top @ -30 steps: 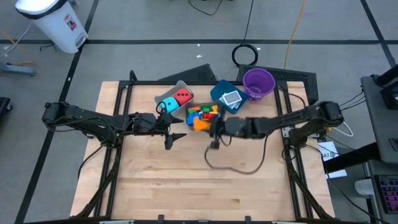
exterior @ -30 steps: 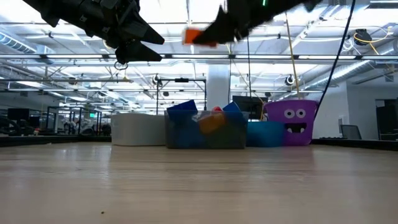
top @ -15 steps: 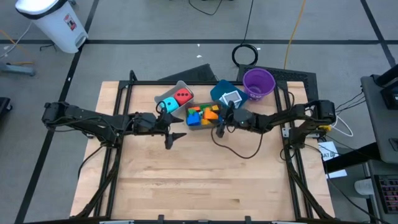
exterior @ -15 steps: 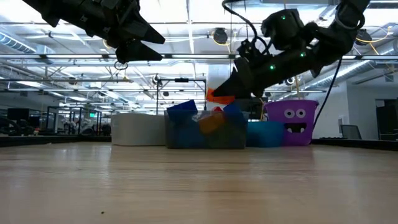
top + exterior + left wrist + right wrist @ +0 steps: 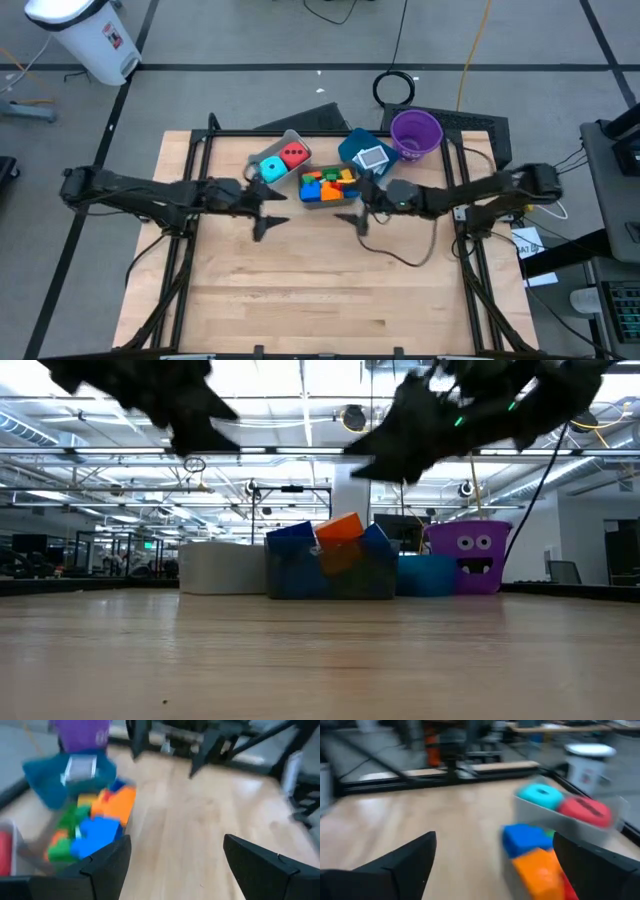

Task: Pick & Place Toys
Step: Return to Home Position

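Note:
A dark bin (image 5: 352, 194) at the table's far middle holds a pile of toy bricks (image 5: 326, 184). An orange brick (image 5: 343, 527) lies on top of the pile, beside a blue one (image 5: 524, 838). Left of it, a grey bin (image 5: 298, 139) holds a cyan cube (image 5: 272, 169) and a red cube (image 5: 293, 155). My right gripper (image 5: 357, 208) hangs open just right of the dark bin, with nothing between its fingers (image 5: 395, 865). My left gripper (image 5: 270, 210) hovers open in front of the grey bin and is also empty (image 5: 175, 865).
A teal bin (image 5: 352, 146) with a flat card (image 5: 372, 158) stands behind the dark bin. A purple cup (image 5: 415, 131) stands to its right. A loose cable (image 5: 400, 252) lies on the wood under my right arm. The near half of the table (image 5: 320, 300) is bare wood.
My right gripper brought the orange brick down toward the dark bin, opened and let it go. The brick now lies on top of the pile. The gripper has since drawn back a little to the right.

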Controlling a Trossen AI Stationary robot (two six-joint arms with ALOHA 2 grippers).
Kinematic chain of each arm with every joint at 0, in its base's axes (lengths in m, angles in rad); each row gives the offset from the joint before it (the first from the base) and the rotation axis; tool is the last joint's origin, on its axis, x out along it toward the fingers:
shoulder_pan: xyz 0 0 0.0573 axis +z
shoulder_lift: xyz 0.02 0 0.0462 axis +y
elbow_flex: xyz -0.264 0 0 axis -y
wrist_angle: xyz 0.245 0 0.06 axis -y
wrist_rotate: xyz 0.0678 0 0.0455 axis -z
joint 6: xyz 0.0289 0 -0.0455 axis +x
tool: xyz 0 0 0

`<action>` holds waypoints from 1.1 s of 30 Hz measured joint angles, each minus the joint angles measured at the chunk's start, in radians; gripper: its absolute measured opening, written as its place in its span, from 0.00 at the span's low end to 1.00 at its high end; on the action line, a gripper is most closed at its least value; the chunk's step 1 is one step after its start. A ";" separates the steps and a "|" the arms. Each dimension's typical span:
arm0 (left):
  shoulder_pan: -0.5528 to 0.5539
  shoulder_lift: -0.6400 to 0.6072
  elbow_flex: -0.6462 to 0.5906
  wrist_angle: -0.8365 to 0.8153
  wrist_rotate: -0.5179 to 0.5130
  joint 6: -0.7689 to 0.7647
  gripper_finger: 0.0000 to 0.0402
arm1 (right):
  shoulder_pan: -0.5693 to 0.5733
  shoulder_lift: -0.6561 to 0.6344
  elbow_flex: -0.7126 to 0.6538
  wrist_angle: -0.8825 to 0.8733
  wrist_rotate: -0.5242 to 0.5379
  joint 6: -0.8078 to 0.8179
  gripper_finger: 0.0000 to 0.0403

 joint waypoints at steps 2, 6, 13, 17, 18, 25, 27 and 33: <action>-0.001 -0.099 0.018 -0.075 0.011 0.024 0.81 | 0.031 -0.104 0.001 -0.102 -0.040 -0.043 0.94; 0.000 -0.350 0.030 -0.263 0.011 0.111 0.81 | 0.107 -0.352 0.001 -0.300 -0.044 -0.086 0.93; -0.002 -0.799 -0.004 -0.506 0.012 0.119 0.81 | 0.212 -0.814 -0.002 -0.696 -0.042 0.039 0.94; -0.002 -0.968 -0.162 -0.470 0.012 0.059 0.81 | 0.253 -1.023 -0.086 -0.830 -0.040 0.109 0.93; -0.002 -1.000 -0.214 -0.438 0.012 0.048 0.81 | 0.260 -1.066 -0.130 -0.827 -0.039 0.110 0.93; -0.004 -0.981 -0.481 -0.156 0.067 0.090 0.81 | 0.260 -1.252 -0.473 -0.495 0.129 0.086 0.93; -0.003 -0.981 -0.542 -0.138 0.065 0.093 0.81 | 0.260 -1.267 -0.559 -0.425 0.174 0.090 0.93; -0.004 -0.959 -0.597 0.008 0.067 0.115 0.81 | 0.261 -1.265 -0.644 -0.477 0.197 0.188 0.93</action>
